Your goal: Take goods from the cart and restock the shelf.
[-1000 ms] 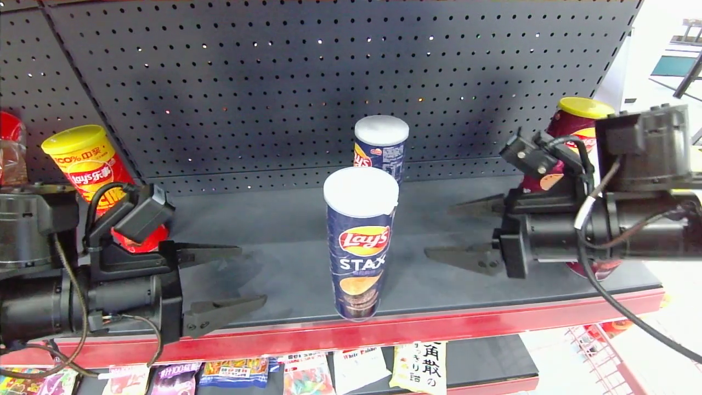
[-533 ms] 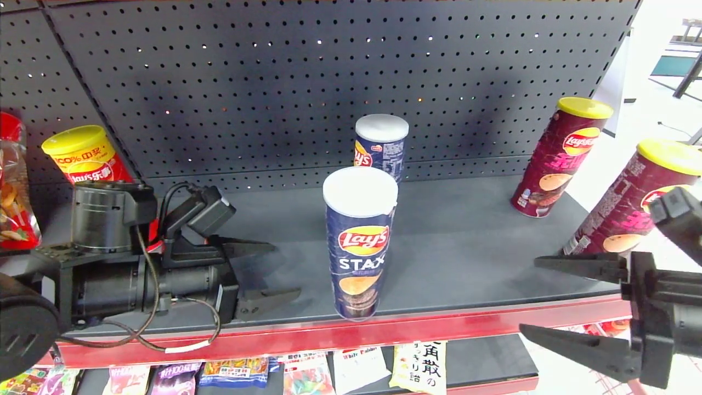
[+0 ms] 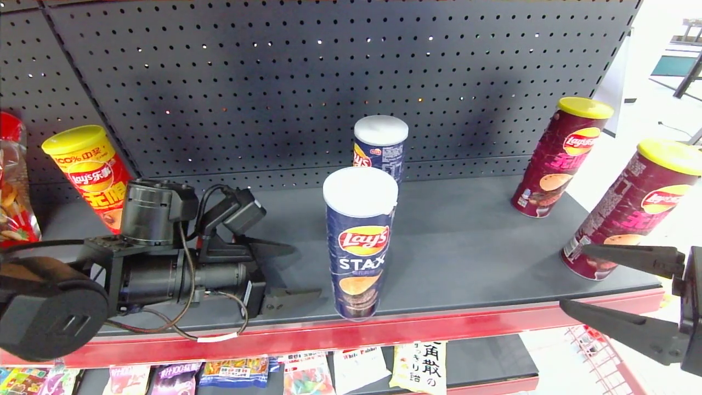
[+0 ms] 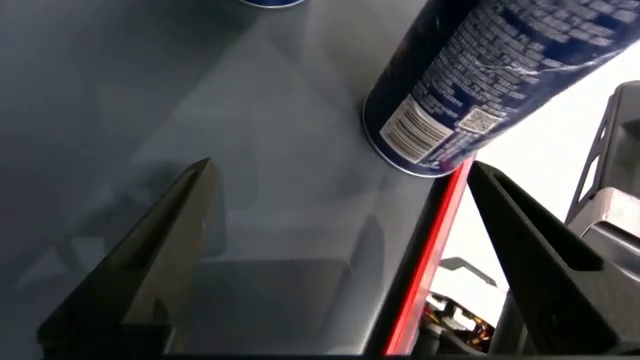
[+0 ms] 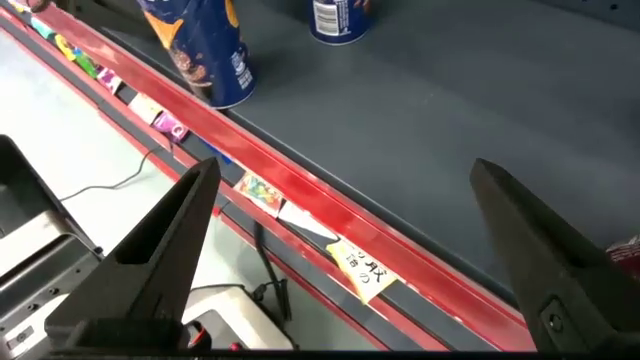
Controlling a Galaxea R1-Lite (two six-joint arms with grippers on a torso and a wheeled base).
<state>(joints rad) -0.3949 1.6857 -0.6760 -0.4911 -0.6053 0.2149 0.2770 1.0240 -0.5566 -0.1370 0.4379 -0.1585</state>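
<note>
Your left gripper [image 3: 307, 272] lies low on the grey shelf [image 3: 455, 247], jaws apart and empty, just beside the front blue can [image 3: 359, 241], a white-lidded tube upright at the red lip; the left wrist view shows you its barcoded foot; a second blue can [image 3: 380, 145] stands behind; your right gripper [image 3: 573, 276], likewise spread, hangs off the shelf's right end near two maroon cans [image 3: 559, 159].

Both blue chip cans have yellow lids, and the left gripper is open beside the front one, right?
No: head view shows white lids on the front blue can and rear blue can. The left gripper is open beside the front one.
</note>
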